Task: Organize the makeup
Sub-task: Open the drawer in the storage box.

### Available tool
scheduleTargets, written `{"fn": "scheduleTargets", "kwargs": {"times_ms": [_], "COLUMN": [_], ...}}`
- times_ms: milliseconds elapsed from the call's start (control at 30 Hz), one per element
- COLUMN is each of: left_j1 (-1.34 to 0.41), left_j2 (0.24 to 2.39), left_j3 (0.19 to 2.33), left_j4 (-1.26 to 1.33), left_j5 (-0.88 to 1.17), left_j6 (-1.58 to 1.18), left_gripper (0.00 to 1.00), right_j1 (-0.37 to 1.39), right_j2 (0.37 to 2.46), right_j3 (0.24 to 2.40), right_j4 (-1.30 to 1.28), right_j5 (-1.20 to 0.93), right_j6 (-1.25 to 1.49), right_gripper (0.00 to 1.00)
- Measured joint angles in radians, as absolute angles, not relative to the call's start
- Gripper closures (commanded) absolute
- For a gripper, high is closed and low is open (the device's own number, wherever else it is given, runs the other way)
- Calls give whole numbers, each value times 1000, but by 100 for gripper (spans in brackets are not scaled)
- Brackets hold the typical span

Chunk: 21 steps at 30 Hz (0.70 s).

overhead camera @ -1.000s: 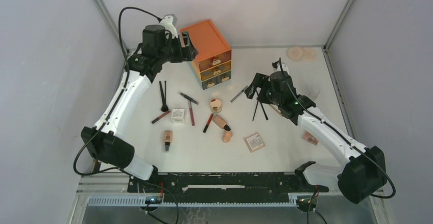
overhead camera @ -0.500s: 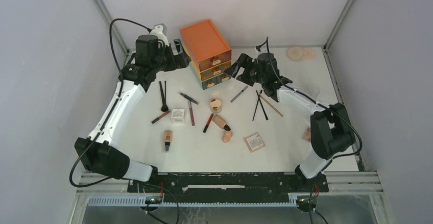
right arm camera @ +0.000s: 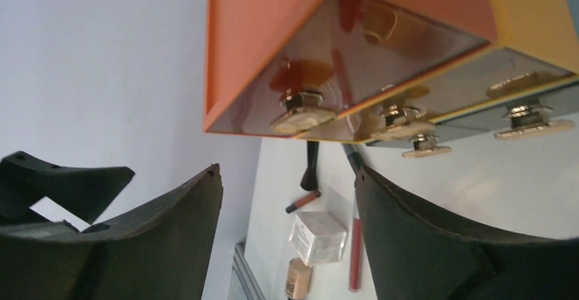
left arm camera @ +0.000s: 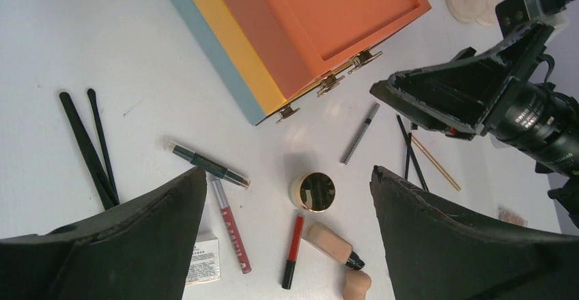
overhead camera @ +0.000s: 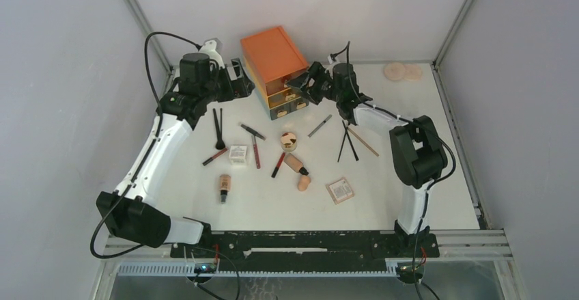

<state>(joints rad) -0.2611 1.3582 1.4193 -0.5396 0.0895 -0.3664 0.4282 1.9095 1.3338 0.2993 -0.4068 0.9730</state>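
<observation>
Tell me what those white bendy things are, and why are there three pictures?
Those are two robot arms, bolted at the near edge of a table. Each ends in a two-finger pincer. The wide picture looks down from above: the left pincer is beside the orange drawer chest, and the right pincer faces its drawers. The other two pictures come from little cameras on the wrists, so the dark shapes at the bottom are the pincers' own fingers. The right wrist's camera sees the drawer knobs up close. On the white table lies makeup: black brushes, a small white box, a round compact, a foundation bottle, a red pencil. Both pincers are open and hold nothing.
</observation>
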Motion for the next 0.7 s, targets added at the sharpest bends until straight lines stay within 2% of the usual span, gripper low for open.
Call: {"fn": "scheduleTargets", "kwargs": {"times_ms": [133, 400, 700], "left_j1": [-261, -260, -259], "left_j2": [1358, 1355, 1337], "left_j3": [1419, 1410, 1379], "left_j4": [-540, -538, -540], "left_j5": [91, 94, 109], "left_j6": [-366, -366, -366], "left_gripper": [6, 6, 6], "right_j1": [419, 413, 411], "right_j2": [1958, 2027, 2066], "right_j3": [1377, 1418, 1449], "right_j4": [333, 361, 387], "right_j5": [-433, -457, -468], "right_j6": [1010, 1053, 1084], "right_gripper": [31, 34, 44]}}
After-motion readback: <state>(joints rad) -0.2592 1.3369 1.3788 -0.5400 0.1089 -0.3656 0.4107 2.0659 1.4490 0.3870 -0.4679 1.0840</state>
